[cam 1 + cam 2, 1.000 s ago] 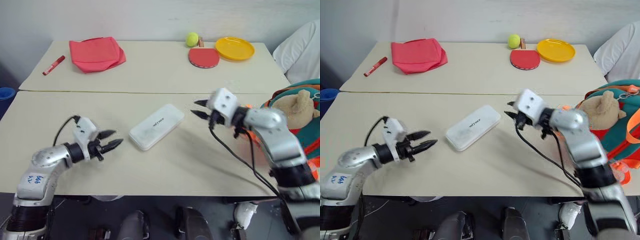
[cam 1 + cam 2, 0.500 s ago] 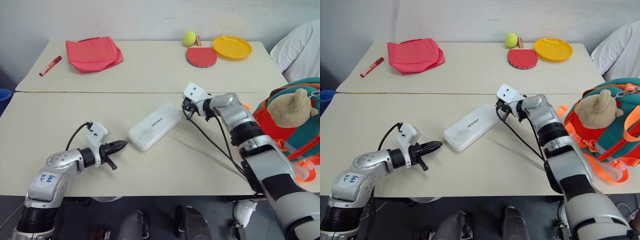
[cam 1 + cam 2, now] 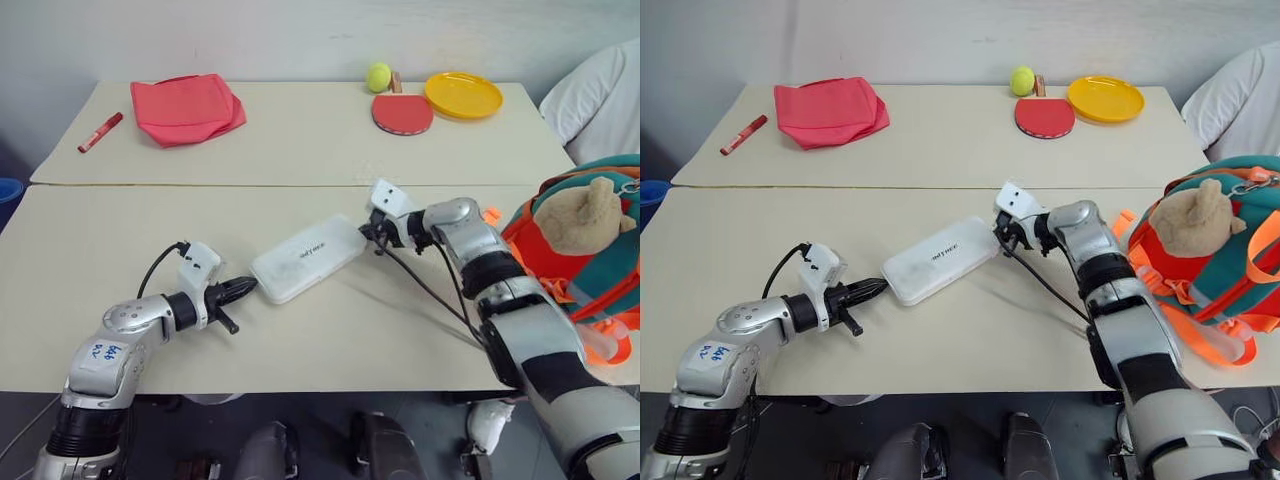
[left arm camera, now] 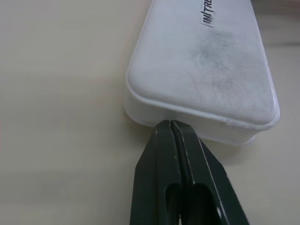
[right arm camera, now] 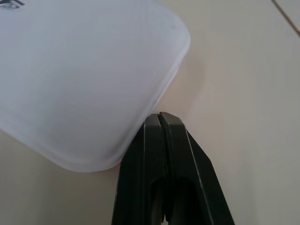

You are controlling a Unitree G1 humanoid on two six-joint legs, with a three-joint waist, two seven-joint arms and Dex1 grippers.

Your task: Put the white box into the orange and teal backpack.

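Two grippers: I see both lying low over the near table, one at each short end of the white box (image 3: 308,258).
White box: flat on the near table (image 3: 120,230), lid up with small dark lettering, set on a diagonal between my arms; near end toward my left, far end toward my right.
Left gripper (image 3: 250,287): fingers pressed together with nothing between them; in the left wrist view the joined tips (image 4: 169,125) meet the box's near end wall, just under the lid's rim.
Right gripper (image 3: 1002,235): fingers likewise pressed together and empty; in the right wrist view the tips (image 5: 160,117) sit against the far short end of the box.
Orange and teal backpack (image 3: 1230,260): at my right, at the table's edge, well apart from the box; a tan plush bear (image 3: 1196,217) rests on its front.
Far table: I note a folded red-pink cloth (image 3: 188,104), a red marker (image 3: 103,131), a tennis ball (image 3: 378,76), a red paddle (image 3: 402,113) and a yellow plate (image 3: 463,95).
Right edge: white fabric (image 3: 600,100) behind the backpack.
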